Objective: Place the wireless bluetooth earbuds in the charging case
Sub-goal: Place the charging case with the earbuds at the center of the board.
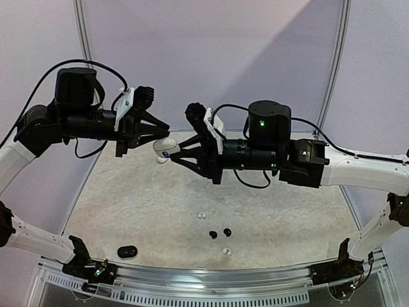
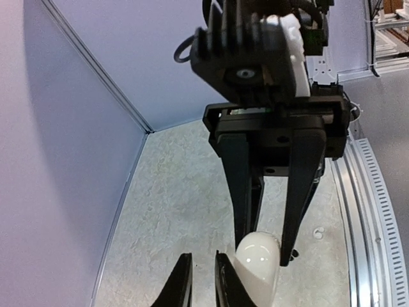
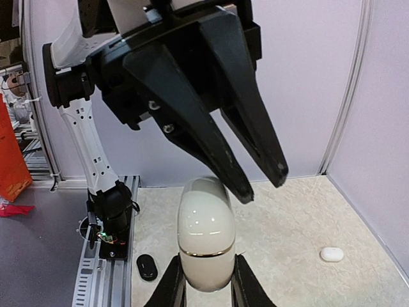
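My right gripper [image 1: 169, 155] is shut on a white oval charging case [image 1: 165, 148], held upright in the air above the table's far part. The case [image 3: 206, 233] shows a thin gold seam and its lid looks closed. My left gripper [image 1: 166, 130] is shut with nothing in it, its tips just above the case. In the left wrist view its fingers [image 2: 223, 284] stand right beside the case [image 2: 259, 262]; I cannot tell if they touch. Two white earbuds [image 1: 202, 215] [image 1: 226, 251] and two black earbuds [image 1: 213, 235] [image 1: 227, 231] lie on the table below.
A black oval case [image 1: 127, 251] lies near the table's front left edge, also seen in the right wrist view as a black case [image 3: 147, 267]. A small white oval object [image 3: 331, 254] lies near the far wall. Lilac walls enclose the table on three sides.
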`<state>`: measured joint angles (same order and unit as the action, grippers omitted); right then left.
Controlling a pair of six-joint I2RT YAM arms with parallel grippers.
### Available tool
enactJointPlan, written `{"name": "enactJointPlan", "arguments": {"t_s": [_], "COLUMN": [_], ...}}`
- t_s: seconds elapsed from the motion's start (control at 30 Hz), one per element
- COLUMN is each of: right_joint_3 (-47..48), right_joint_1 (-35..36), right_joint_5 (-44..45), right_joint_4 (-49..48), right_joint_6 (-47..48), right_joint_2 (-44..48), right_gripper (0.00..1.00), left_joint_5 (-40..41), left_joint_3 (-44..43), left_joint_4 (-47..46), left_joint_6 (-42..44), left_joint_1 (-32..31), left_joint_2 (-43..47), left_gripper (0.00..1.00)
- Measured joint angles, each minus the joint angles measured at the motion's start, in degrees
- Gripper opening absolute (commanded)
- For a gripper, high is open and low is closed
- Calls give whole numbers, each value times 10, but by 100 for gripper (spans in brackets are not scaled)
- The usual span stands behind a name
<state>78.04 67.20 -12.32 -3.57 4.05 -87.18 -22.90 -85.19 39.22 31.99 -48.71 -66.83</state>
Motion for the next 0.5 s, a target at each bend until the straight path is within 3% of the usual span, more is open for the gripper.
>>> {"name": "enactJointPlan", "arguments": {"t_s": [0.07,0.17,0.3,0.5], "right_joint_3": [0,-6,-38,-129], "right_joint_1": [-2,-19,-87,-247], "right_joint_5": [17,44,83,101], "right_joint_4": [6,8,31,94], "right_joint_6": [-4,-30,-119,-309], "right_joint_2": [0,2,10,12], "right_gripper": [0,0,0,0], "left_joint_5": [6,49,134,267], "left_joint_3": [0,0,-6,-51], "left_joint_4": [-3,-21,-44,-17], "left_joint_6": [-4,-12,-26,-52], "left_joint_1": [0,-1,-1,3], "left_joint_2": [2,2,-5,-81], "left_gripper": [16,24,45,75]}}
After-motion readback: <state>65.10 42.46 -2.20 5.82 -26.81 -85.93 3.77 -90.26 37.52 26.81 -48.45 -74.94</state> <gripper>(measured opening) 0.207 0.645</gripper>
